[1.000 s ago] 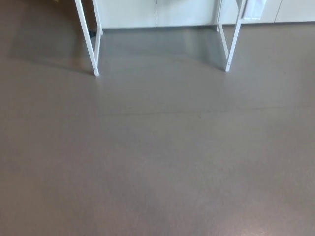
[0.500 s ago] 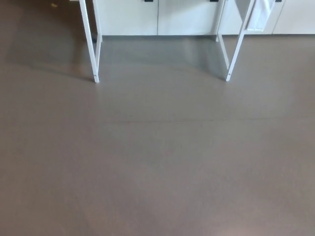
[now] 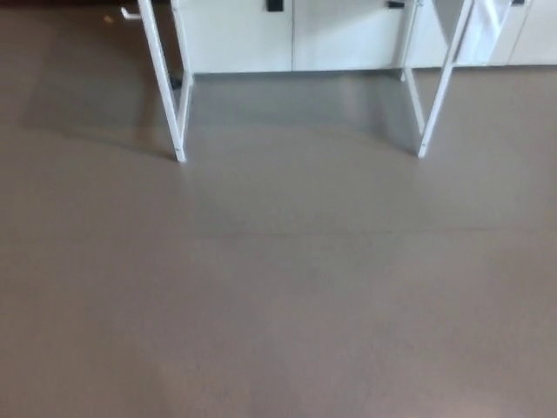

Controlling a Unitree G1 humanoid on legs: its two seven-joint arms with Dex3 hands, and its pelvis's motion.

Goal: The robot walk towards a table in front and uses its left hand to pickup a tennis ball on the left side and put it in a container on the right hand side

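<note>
Two white leg frames are all that shows of the desk (image 3: 175,131). The left leg frame (image 3: 165,87) slants down to a foot on the floor at upper left, and the right leg frame (image 3: 444,87) slants to its foot at upper right. Each has a second leg just behind it. The desk's top lies beyond the picture's upper edge, so the tennis ball and the container are out of view and their places cannot be told. Between the two frames the gap is wide and open down to the floor. Behind it runs a row of white cabinets (image 3: 235,39) whose lower edge meets the floor in a straight line, with small dark handles (image 3: 275,5) near the top. The grey-brown floor (image 3: 278,296) runs as one broad stretch from the frames' feet to the bottom edge, and a faint seam (image 3: 348,232) crosses it side to side. Neither the left hand nor the right hand shows, so how they are held cannot be told.
</note>
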